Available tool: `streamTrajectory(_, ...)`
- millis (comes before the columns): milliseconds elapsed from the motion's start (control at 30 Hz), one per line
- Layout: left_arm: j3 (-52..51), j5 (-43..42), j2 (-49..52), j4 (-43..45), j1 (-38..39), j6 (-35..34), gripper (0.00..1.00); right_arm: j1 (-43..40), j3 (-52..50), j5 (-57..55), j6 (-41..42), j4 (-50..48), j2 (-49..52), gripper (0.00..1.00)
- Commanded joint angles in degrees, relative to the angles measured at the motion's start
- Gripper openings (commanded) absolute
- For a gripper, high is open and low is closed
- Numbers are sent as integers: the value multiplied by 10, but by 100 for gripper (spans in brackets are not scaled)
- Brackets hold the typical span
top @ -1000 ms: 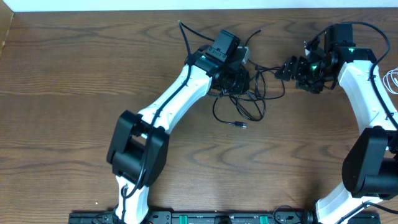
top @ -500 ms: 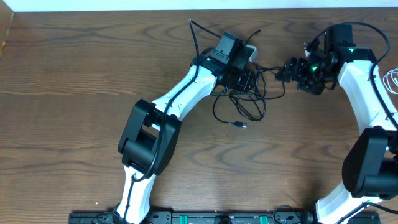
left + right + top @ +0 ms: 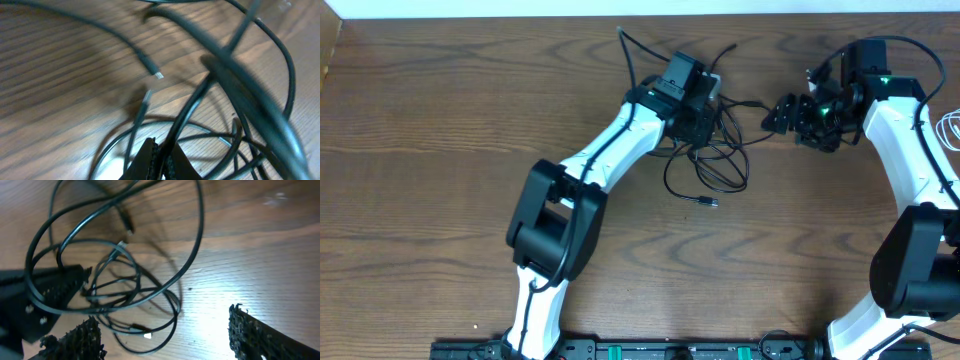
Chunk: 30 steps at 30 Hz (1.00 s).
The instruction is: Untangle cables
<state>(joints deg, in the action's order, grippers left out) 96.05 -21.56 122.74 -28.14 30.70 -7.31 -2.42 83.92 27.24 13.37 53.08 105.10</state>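
A dark wood-grain surface is seen, the cables lying in loose tangled loops near its far middle. The cords are judged light, limp and springy, best taken near a plug end. The left jaws are pinched shut, apparently on one black strand; the right jaws are spread wide, empty. No writing is legible.

You have the cables lying on the tabletop close to its far edge, a little right of centre. Your left claw sits down among them on their far side. Your right claw stands just beside their right end. One plug end trails toward the near edge.
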Motion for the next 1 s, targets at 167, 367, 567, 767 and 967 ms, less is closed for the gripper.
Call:
streamTrajectory(167,22,30,-159,-21,-14,-80,7,39,-1,143,-116,-2,0,81)
streamTrajectory(367,22,30,-198,-27,-14,-96,7,61,5,158,-116,-9,-4,80)
streamTrajectory(567,22,27,-199,-44,-13,-107,8,63,5,176,-86,-50,-27,80)
streamTrajectory(767,22,-21,-201,-42,-13,-111,7,69,5,108,11,-90,-28,79)
streamTrajectory(967,22,-39,-235,-39,-13,-117,7,100,5,102,14,-118,-28,80)
